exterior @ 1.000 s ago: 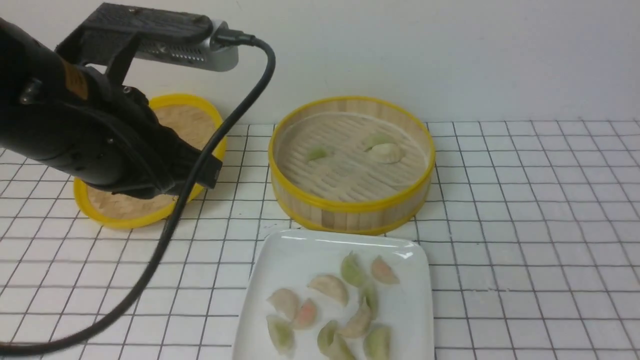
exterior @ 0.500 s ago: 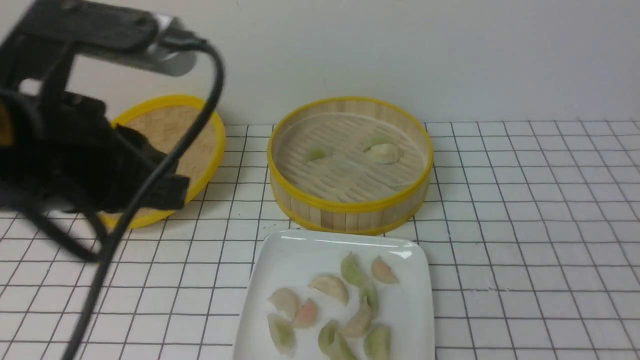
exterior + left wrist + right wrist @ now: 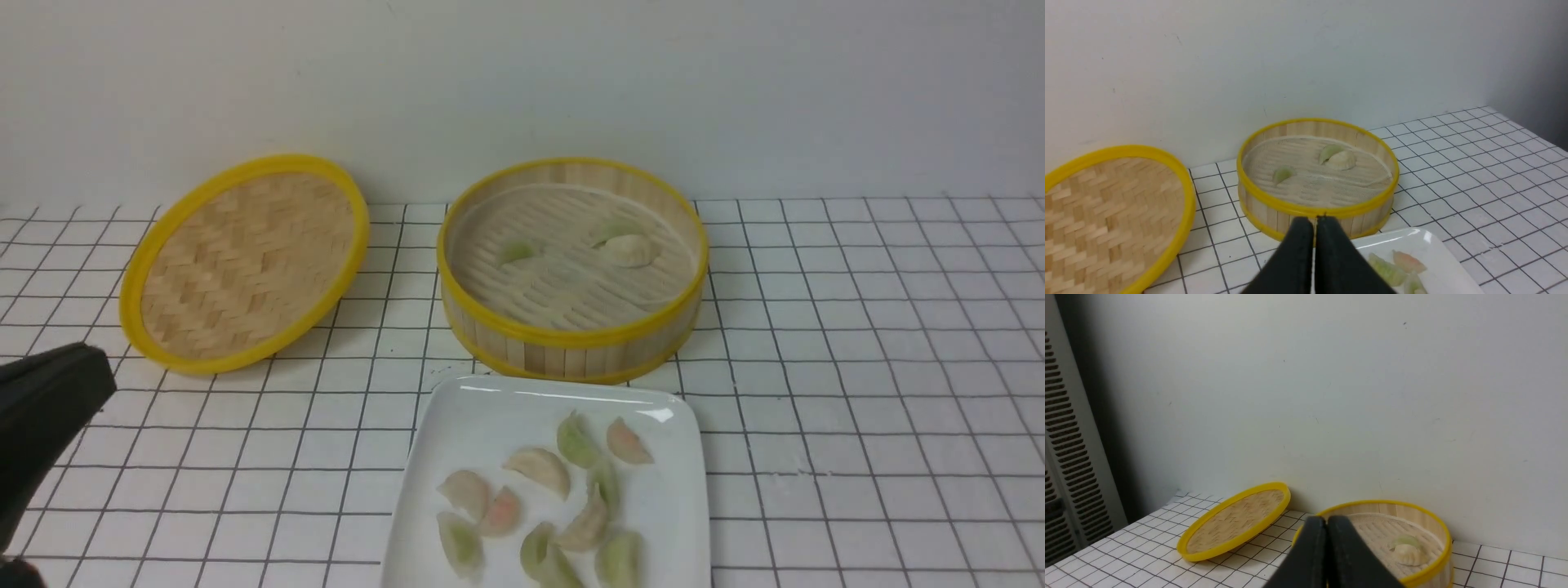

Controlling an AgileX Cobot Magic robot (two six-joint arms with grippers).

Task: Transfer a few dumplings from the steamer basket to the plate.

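The steamer basket point(image 3: 571, 335) stands at the back middle of the tiled table, holding three dumplings: a green one point(image 3: 519, 249) and a green and whitish pair point(image 3: 627, 245). The white plate point(image 3: 490, 416) lies just in front of it with several dumplings point(image 3: 539, 467) on it. My left gripper point(image 3: 1314, 219) is shut and empty, drawn back to the near left; a black part of it shows at the front view's left edge point(image 3: 49, 408). My right gripper point(image 3: 1326, 518) is shut and empty; it does not show in the front view.
The shallow woven lid point(image 3: 245, 261) leans tilted at the back left, near the wall. A white wall runs behind the table. A louvred grey panel point(image 3: 1069, 457) stands beyond the table's left side.
My left arm has pulled back from in front of the lid toward the near left, almost out of the front view. Basket, plate and dumplings have not moved.
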